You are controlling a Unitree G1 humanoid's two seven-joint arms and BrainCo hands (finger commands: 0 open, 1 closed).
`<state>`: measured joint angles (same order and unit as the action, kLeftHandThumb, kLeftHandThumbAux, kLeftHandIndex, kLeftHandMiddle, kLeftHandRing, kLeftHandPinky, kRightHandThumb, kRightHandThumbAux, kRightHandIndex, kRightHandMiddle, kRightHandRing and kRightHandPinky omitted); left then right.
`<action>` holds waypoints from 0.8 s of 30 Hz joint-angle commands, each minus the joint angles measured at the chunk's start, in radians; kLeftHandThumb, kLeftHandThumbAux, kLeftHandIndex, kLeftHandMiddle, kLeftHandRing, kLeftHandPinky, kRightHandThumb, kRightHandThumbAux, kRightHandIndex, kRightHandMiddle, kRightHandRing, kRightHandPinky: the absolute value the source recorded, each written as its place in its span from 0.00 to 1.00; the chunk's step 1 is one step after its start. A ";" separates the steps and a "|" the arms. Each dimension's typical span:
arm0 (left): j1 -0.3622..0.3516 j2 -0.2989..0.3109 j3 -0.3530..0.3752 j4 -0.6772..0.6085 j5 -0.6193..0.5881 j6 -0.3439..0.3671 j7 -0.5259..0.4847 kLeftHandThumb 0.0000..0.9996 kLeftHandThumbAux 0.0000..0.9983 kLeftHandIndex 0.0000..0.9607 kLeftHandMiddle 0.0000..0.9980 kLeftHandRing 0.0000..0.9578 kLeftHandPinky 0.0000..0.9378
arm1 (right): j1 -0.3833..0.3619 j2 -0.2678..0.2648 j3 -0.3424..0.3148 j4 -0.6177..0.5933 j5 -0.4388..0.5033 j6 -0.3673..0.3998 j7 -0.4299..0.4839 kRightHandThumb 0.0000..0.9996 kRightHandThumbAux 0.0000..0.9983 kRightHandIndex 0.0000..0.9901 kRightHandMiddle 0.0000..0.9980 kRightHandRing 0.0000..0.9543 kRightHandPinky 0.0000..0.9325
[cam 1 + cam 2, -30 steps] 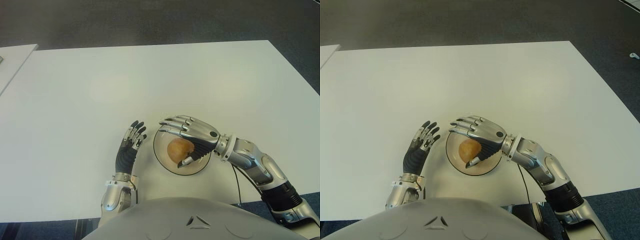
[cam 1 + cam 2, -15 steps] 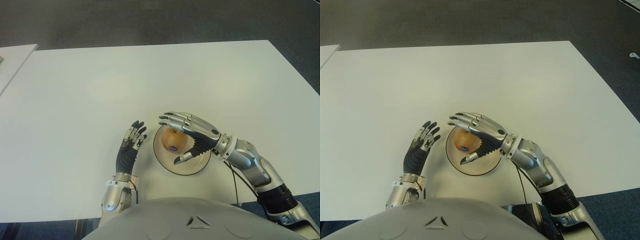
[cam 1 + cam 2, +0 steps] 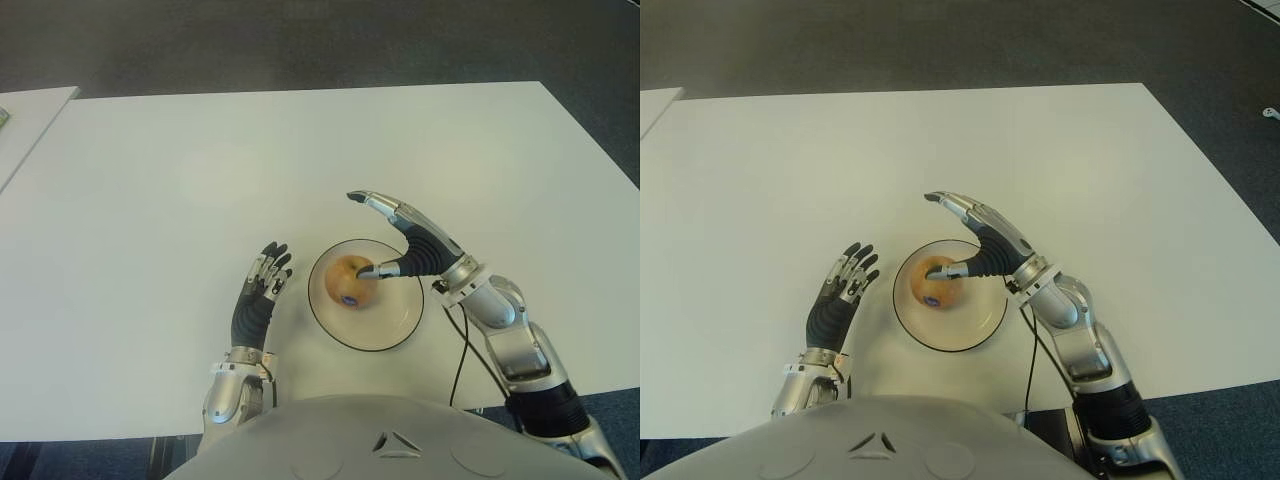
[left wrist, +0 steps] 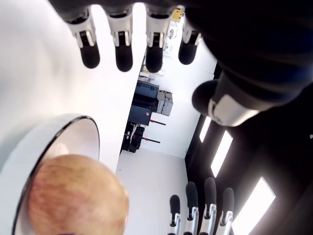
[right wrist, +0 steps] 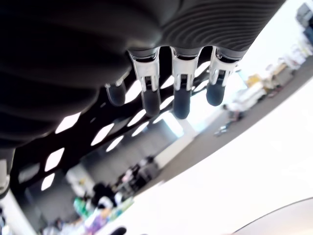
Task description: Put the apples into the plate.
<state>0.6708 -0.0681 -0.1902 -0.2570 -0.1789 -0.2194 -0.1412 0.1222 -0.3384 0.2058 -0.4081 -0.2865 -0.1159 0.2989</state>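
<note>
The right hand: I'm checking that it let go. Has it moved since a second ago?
Yes. The right hand has lifted off the apple and turned, fingers open.

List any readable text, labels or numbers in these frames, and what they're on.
None readable.
Sticker on the apple in the plate: small and dark, print too small to read.
Right hand, open beside the apple, and left hand, left of the plate: no visible markings.
</note>
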 commanded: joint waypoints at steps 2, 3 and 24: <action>0.011 -0.006 -0.011 0.002 -0.001 -0.001 0.009 0.19 0.54 0.13 0.12 0.12 0.17 | 0.031 0.076 -0.042 -0.066 0.148 0.173 0.010 0.23 0.45 0.11 0.15 0.14 0.17; 0.013 -0.006 -0.012 0.000 -0.001 0.000 0.009 0.19 0.53 0.13 0.12 0.12 0.17 | 0.033 0.082 -0.045 -0.074 0.161 0.187 0.009 0.24 0.47 0.11 0.15 0.15 0.18; 0.075 0.008 -0.021 -0.051 -0.065 0.011 -0.002 0.24 0.51 0.14 0.13 0.13 0.20 | 0.226 0.155 -0.367 0.006 0.520 0.282 0.000 0.24 0.60 0.13 0.19 0.16 0.16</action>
<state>0.7267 -0.0531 -0.2022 -0.2897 -0.2231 -0.2193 -0.1413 0.2780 -0.2003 -0.1384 -0.4269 0.2161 0.1998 0.3014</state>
